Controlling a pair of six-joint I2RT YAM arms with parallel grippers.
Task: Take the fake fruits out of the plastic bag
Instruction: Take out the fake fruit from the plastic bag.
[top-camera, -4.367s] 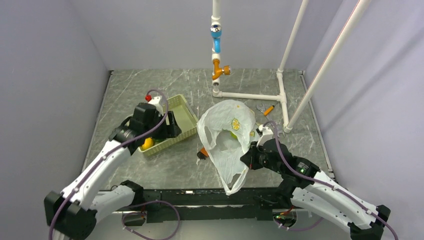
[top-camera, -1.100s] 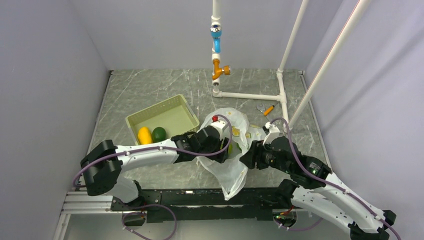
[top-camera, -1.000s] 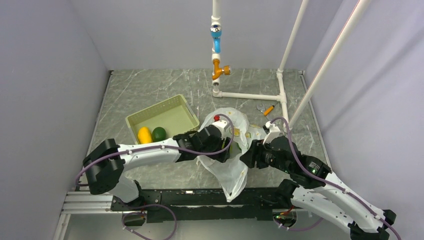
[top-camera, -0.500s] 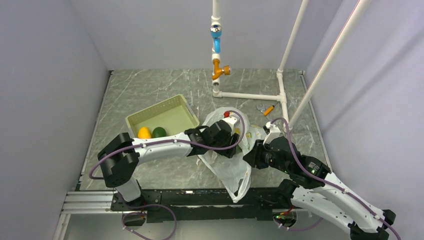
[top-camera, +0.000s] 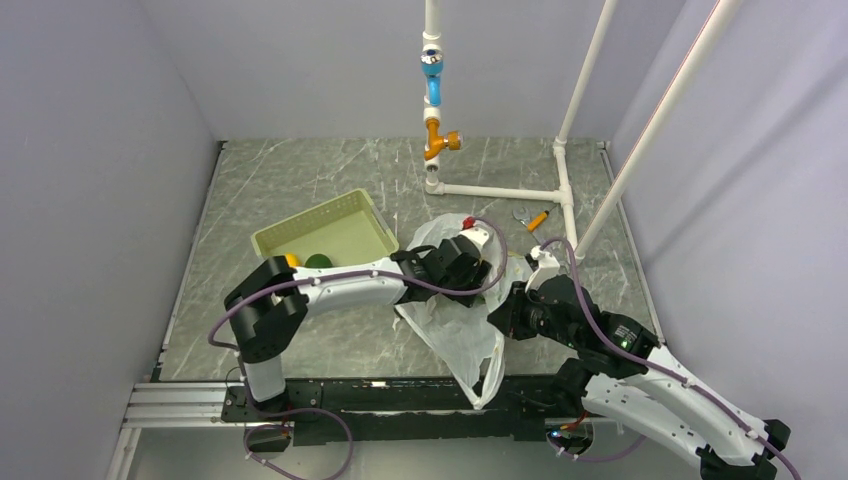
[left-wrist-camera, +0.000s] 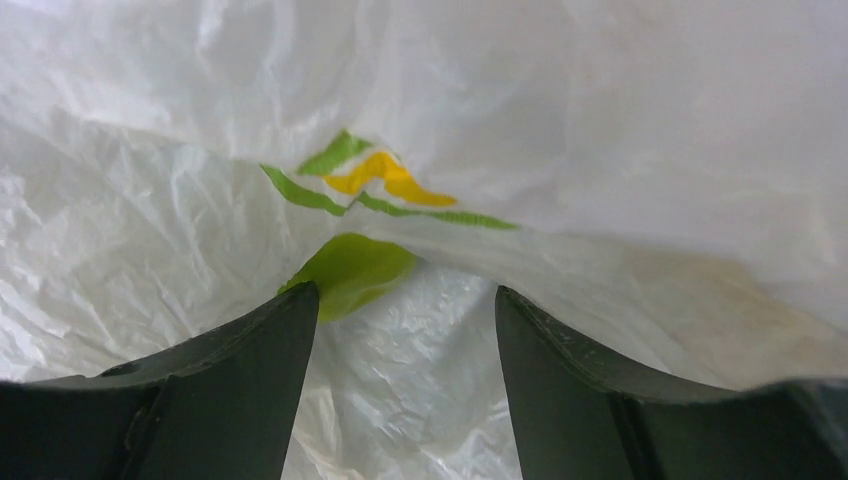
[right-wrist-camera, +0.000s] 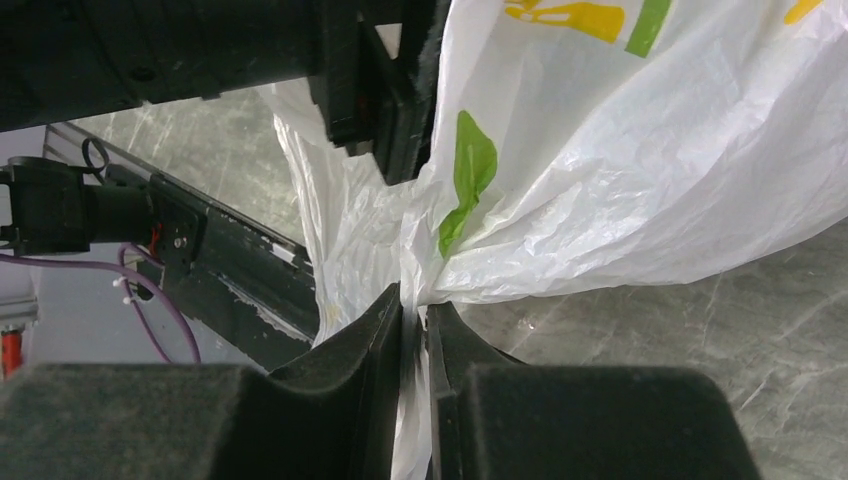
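The plastic bag (top-camera: 455, 325) lies crumpled at the table's middle, white with citrus prints. My left gripper (left-wrist-camera: 405, 295) is pushed inside its mouth and stands open, with only film between the fingers. A green patch (left-wrist-camera: 350, 270) shows just past the left fingertip; I cannot tell whether it is a fruit or a print. My right gripper (right-wrist-camera: 413, 310) is shut on a bunched fold of the plastic bag (right-wrist-camera: 620, 200) at its right edge. A yellow fruit (top-camera: 291, 260) and a green fruit (top-camera: 318, 260) lie in the basket, partly hidden by the left arm.
The pale green basket (top-camera: 345, 222) stands left of the bag. A white pipe frame (top-camera: 500, 190) stands at the back, with a small orange tool (top-camera: 538, 220) beside it. The left arm's black wrist (right-wrist-camera: 380, 90) hangs close beside the right gripper.
The left arm has reached further right into the bag's mouth. The right gripper still holds the bag's edge, and the bag's lower tail has shifted right.
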